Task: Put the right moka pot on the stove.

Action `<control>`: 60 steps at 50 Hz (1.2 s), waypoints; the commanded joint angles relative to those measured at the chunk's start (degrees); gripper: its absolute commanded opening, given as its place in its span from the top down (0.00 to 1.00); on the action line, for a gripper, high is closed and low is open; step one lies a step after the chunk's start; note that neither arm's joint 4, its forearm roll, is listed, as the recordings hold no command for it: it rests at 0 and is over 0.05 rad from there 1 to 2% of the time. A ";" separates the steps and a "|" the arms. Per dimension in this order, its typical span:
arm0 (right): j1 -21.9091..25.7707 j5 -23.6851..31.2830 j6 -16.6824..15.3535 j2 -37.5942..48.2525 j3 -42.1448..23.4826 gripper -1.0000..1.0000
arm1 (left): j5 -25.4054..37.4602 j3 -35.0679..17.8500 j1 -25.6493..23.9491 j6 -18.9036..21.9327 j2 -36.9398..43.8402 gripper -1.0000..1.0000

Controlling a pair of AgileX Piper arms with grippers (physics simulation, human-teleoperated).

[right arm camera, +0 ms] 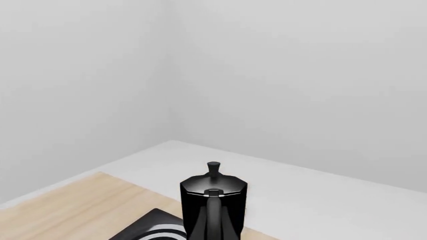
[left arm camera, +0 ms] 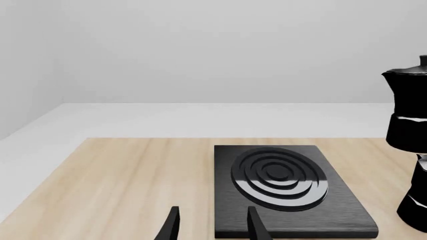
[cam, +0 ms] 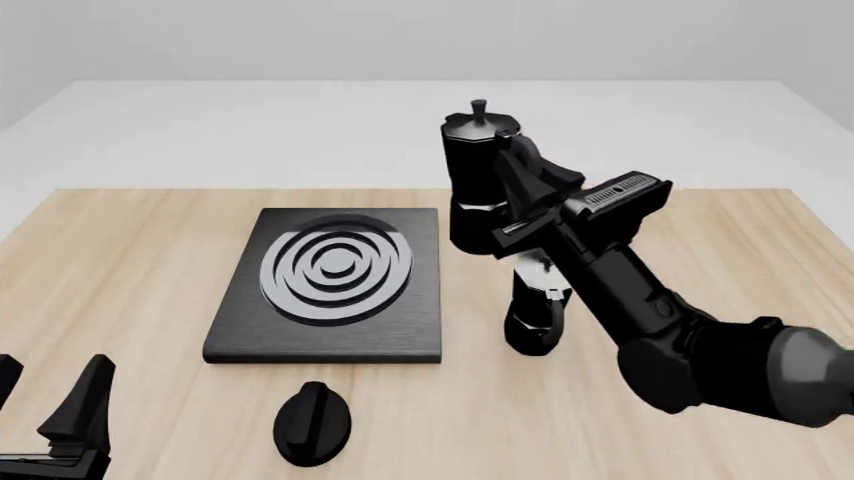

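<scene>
My right gripper [cam: 513, 192] is shut on the handle of the right moka pot [cam: 478, 175], a black faceted pot with a small knob on its lid. It holds the pot upright in the air, above and just right of the stove's far right corner. The pot also shows in the right wrist view [right arm camera: 213, 202] and at the edge of the left wrist view [left arm camera: 408, 107]. The stove [cam: 334, 285] is a flat black slab with silver burner rings, also in the left wrist view [left arm camera: 280, 185]. My left gripper [cam: 47, 398] is open and empty at the near left; its fingers [left arm camera: 257, 226] show in the left wrist view.
The other black moka pot [cam: 537, 315] stands on the table right of the stove, partly behind my right arm; it also shows in the left wrist view [left arm camera: 417, 200]. A small black oval knob [cam: 314, 425] lies in front of the stove. The wooden table [cam: 120, 270] ends at a white floor.
</scene>
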 commanded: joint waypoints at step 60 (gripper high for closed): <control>7.16 -2.44 2.93 25.95 -25.57 1.00 | 0.00 0.00 0.00 0.00 0.00 0.00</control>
